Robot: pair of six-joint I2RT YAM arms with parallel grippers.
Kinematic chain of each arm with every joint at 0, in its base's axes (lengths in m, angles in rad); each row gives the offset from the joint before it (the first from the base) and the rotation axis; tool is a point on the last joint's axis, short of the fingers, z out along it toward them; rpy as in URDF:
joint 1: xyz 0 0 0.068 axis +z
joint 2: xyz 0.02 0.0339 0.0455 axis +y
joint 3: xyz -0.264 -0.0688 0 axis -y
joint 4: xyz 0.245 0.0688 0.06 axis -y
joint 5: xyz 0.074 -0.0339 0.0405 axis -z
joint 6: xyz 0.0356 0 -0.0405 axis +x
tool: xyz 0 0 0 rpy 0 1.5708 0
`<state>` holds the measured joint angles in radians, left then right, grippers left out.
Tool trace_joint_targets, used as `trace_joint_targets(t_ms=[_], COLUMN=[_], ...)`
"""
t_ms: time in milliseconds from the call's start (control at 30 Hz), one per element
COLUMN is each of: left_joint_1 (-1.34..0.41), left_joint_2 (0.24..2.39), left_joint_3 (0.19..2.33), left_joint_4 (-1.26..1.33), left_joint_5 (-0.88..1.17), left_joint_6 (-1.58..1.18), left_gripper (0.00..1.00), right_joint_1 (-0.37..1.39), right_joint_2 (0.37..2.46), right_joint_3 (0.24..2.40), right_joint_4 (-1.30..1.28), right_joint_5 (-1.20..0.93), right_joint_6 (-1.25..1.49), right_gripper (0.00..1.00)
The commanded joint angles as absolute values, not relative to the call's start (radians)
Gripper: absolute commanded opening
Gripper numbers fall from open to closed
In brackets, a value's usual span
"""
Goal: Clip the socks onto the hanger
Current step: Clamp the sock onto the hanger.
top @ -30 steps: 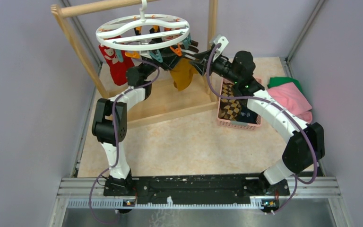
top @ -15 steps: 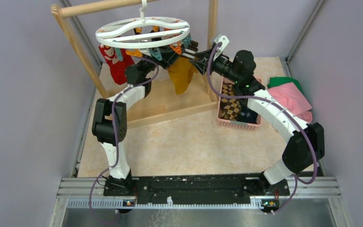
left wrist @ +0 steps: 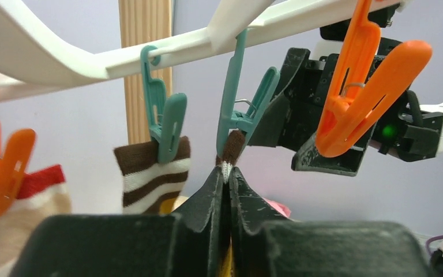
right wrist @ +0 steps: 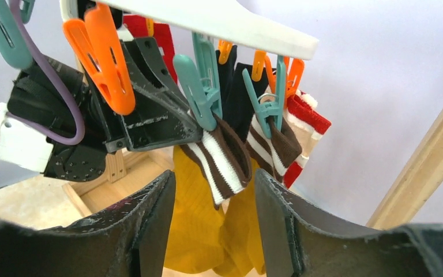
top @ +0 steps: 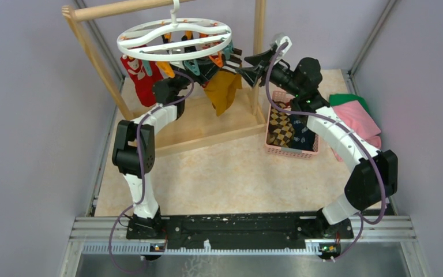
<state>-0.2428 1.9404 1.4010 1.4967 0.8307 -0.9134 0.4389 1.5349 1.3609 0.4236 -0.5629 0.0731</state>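
Pale lilac walls close in a speckled tabletop [top: 225,173]. Above it the left pincer [left wrist: 226,173] has closed within the last second. Its tips are now pressed together on the brown-and-white cuff [left wrist: 233,145] of a mustard sock [top: 222,89], just under the teal clip [left wrist: 228,109] that bites the same cuff. That clip hangs from the hanger [left wrist: 46,57] directly above the tips; left of them a second striped cuff [left wrist: 150,173] is already clipped.

The right pincer [right wrist: 213,176], which was close against this spot, has opened wider but barely moved. It stands spread and holds nothing, with both clipped cuffs just ahead of it.

This sock looks fastened, so I judge the left pincer can let go. Below the right pincer, back along its arm, the pink basket [top: 291,153] holds more socks [top: 280,130] to hang.
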Motion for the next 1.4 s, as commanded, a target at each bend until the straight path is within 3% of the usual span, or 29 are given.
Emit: trace_joint_targets(t_ms=[0,300,400,533,1367], left_joint_1=[-0.242,-0.241,-0.241,-0.241,-0.221], left_joint_2=[1.917,1.91,1.915,1.929,1.863], left_joint_3=[1.376,1.349,1.36,1.394,1.341], left_joint_4=[1.792,1.793,1.793,1.792,1.793], left_joint_5=[0.84,0.864,0.863,0.877,0.885], left_joint_6=[-0.916,-0.913,-0.915,-0.929,-0.907], left_gripper=[0.17,0.23,0.17,0.0,0.0], right_joint_1=[0.434,0.429,0.427,0.424,0.367], right_joint_2=[1.523,1.529,1.534,1.541,1.786], right_joint_3=[1.443,1.441,1.448,1.461,1.724], right_joint_4=[0.476,0.481,0.483,0.494,0.811], right_joint_5=[-0.601,-0.601,-0.607,-0.618,-1.08], right_joint_6=[0.114,0.121,0.126,0.138,0.433], right_gripper=[0.53,0.53,0.54,0.58,0.69])
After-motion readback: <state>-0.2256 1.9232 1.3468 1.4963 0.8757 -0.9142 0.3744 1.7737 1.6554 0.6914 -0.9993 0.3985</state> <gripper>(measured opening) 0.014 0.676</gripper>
